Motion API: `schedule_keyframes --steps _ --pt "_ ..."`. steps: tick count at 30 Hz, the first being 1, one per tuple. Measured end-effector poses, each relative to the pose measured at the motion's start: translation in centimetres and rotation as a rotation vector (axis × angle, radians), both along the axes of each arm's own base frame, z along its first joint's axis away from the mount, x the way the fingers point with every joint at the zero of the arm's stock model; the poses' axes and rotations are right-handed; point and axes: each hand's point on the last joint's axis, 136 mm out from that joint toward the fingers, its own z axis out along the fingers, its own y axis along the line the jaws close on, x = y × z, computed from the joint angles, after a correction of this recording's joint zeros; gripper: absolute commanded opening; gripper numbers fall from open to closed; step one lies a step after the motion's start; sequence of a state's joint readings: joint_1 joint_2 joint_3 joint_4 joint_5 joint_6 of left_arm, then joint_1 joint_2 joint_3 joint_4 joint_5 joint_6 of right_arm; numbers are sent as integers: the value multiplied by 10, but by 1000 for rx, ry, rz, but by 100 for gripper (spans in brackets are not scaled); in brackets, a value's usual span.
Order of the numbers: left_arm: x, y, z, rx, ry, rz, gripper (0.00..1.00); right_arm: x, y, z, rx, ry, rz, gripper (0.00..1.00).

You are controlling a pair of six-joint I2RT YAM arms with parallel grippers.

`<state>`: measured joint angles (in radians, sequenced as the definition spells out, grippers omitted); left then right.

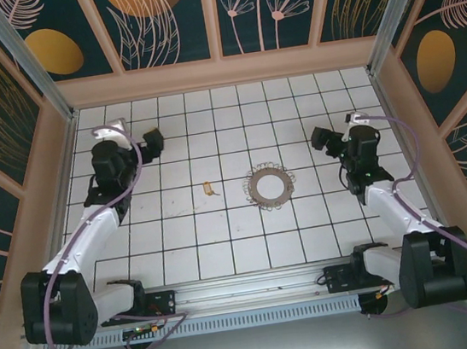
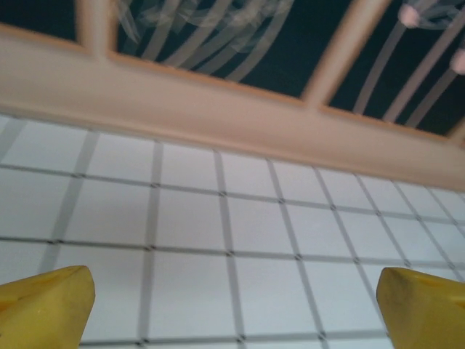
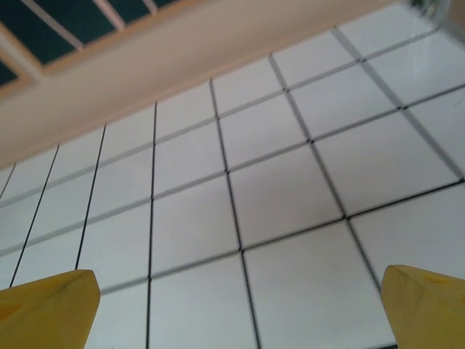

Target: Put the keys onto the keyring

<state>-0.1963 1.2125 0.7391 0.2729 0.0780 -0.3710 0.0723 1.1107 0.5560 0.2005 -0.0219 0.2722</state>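
Worktop: white tiled worktop, walled on 3 sides by patterned panels; both task things lie near its middle.
Key: 1 small yellow-orange key lies flat on the tiles, just left of the keyring and not touching it.
Keyring: flat grey-brown keyring, its rim fringed with thin wire loops, lies flat between the 2 arms; nothing visibly threaded on it.
Left gripper: left gripper hovers over the far-left tiles, apart from the key; jaws released wide, nothing between them. In the wrist view the left fingertips frame bare tiles and the far wall.
Right gripper: right gripper hangs to the right of the keyring, clear of it; likewise released and empty. The right fingertips frame bare tiles.
Why placed so (judgement): the things sit centrally, within reach of either arm; the arms flank them with jaws spread, a ready pose. The left arm suits the key, the right the ring.
Progress (judgement): not begun; the key is off the ring.
Risk (judgement): the key is thin and flat, so it may slide under a pinch.
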Motion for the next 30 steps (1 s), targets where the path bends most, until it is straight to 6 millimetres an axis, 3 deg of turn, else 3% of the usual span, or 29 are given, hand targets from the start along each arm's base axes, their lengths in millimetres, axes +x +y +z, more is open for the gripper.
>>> schedule_keyframes --steps 5,12,17,21,24,30 --pt "-34 -69 -26 -73 150 -191 99 -15 39 -17 15 137 137 99" --pt "-62 -120 -54 -82 277 -338 97 -49 91 -37 11 268 320 99" --pt "-92 -165 -92 10 389 -475 93 -63 100 -43 40 295 377 95" --pt "-109 -182 -119 63 460 -538 86 -67 104 -45 58 302 399 91" --pt "-107 -194 -124 81 481 -556 80 -67 106 -47 66 308 411 90" --pt "-78 -223 -125 107 478 -573 65 -65 112 -63 74 355 433 89"
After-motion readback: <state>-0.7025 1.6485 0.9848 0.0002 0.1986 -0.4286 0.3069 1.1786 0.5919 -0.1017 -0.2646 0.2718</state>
